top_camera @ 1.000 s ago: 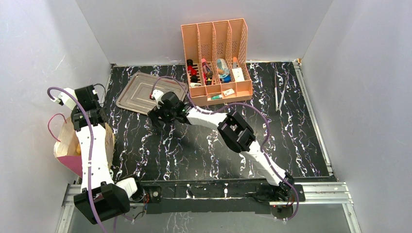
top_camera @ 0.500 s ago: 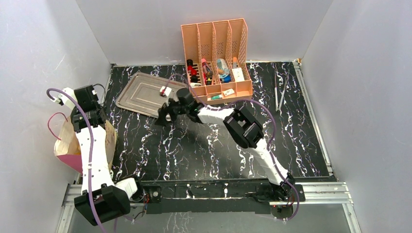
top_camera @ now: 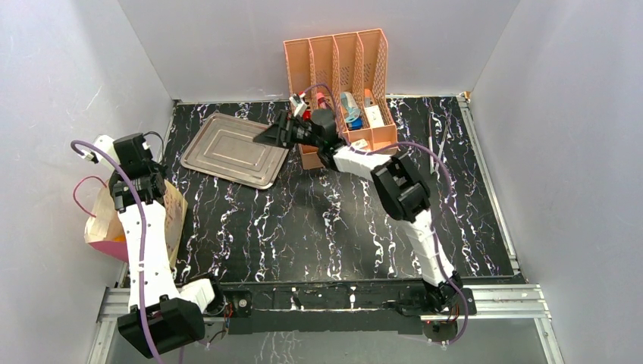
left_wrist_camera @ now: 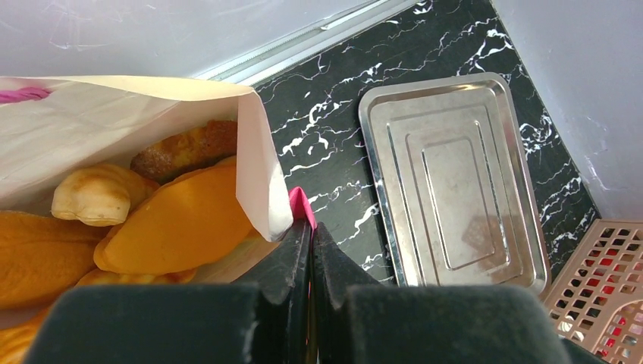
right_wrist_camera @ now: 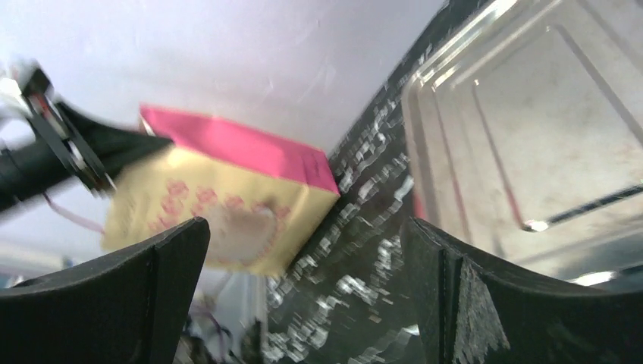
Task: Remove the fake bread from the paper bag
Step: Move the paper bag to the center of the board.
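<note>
left tool [left_wrist_camera: 311, 231] pinching paper bag [left_wrist_camera: 114, 129] rim, right tool [right_wrist_camera: 307, 227] spread, arm outstretched

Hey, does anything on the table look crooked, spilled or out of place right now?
Nothing is spilled or damaged. The metal tray lies skewed to the edges of the table. The paper bag stands at the far left by the wall, its rim pinched in the shut left gripper, with the fake bread inside.
</note>
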`<state>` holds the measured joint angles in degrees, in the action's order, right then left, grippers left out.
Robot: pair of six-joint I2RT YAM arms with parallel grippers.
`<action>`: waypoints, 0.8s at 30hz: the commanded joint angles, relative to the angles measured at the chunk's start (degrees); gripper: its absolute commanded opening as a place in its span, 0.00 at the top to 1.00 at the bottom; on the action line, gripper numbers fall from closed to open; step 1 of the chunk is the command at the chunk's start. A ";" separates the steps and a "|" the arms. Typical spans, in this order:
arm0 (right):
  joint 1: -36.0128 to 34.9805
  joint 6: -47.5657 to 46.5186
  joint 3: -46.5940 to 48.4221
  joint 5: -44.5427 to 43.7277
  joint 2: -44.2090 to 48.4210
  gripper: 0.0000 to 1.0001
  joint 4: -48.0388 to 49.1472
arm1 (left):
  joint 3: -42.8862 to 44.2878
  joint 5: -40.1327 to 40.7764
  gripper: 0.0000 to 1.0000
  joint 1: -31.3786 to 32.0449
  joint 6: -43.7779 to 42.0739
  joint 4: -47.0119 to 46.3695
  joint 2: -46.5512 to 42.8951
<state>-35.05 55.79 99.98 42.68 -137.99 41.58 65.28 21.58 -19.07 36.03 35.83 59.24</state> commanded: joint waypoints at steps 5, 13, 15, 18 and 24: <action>-7.80 -1.25 5.12 -30.90 17.19 0.02 -28.60 | -0.42 -0.74 1.00 -0.09 -0.41 -4.78 -2.68; -7.00 -1.25 0.96 -19.09 16.70 0.02 -18.82 | -0.82 -1.11 1.00 -0.03 -0.18 -4.47 -3.41; -10.12 -1.25 1.73 -37.20 17.56 0.02 -23.61 | -0.68 -0.98 1.00 0.16 -0.14 -4.21 -3.51; -14.62 -1.25 2.23 -60.94 18.10 0.02 -24.87 | -0.91 -0.75 1.00 0.21 -0.16 -4.28 -3.60; -17.02 -1.25 6.93 -76.50 13.75 0.02 -28.01 | -0.94 -0.93 1.00 0.26 0.20 -4.39 -3.60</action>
<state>-50.83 54.94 101.16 -17.54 -123.17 15.03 64.05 20.69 -19.00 36.01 33.45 57.43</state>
